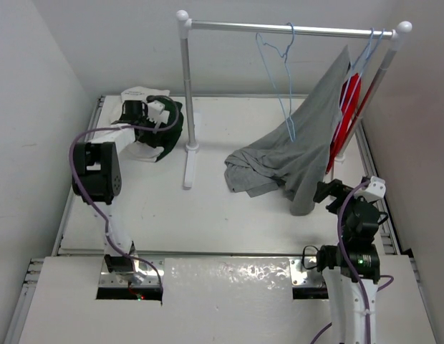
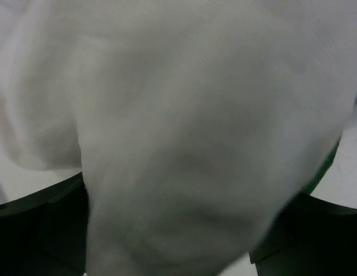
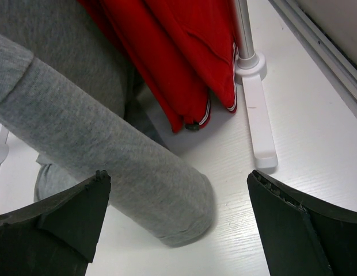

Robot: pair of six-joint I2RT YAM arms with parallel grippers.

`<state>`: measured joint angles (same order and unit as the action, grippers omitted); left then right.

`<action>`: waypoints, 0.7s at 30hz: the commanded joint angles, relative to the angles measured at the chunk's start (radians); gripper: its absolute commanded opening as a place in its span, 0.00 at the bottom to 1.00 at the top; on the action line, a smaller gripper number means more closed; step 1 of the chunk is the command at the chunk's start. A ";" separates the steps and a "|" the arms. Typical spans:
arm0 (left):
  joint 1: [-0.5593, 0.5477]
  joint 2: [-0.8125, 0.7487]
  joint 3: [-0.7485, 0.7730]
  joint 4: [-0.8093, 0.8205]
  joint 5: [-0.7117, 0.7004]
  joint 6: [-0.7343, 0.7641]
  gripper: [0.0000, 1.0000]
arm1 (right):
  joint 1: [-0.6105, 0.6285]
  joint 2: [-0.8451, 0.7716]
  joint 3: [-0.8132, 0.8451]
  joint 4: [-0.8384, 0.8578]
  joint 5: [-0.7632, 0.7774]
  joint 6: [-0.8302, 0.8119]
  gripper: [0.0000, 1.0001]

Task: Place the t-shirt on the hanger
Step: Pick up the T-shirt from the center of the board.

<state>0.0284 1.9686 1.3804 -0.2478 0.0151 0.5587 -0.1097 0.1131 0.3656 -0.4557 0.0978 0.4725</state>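
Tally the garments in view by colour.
white and dark green t-shirt: 1
grey shirt: 1
red garment: 1
Total: 3

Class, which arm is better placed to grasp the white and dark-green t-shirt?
Left: the left hand, open, hangs over the crumpled white and dark-green t-shirt at far left. The right hand is across the white table beside the grey shirt.
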 commanded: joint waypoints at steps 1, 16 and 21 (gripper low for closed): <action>0.007 0.059 0.088 -0.064 0.055 -0.052 0.78 | -0.005 0.033 0.042 0.029 0.014 0.000 0.99; -0.018 -0.661 0.178 -0.597 0.467 0.115 0.00 | -0.004 0.074 0.124 0.028 -0.018 -0.066 0.99; -0.019 -0.735 0.517 -0.954 0.777 0.263 0.00 | -0.004 0.111 0.151 0.049 -0.072 -0.097 0.99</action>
<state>0.0212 1.2663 1.7538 -0.9478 0.5041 0.6888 -0.1097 0.2024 0.4740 -0.4572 0.0719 0.4103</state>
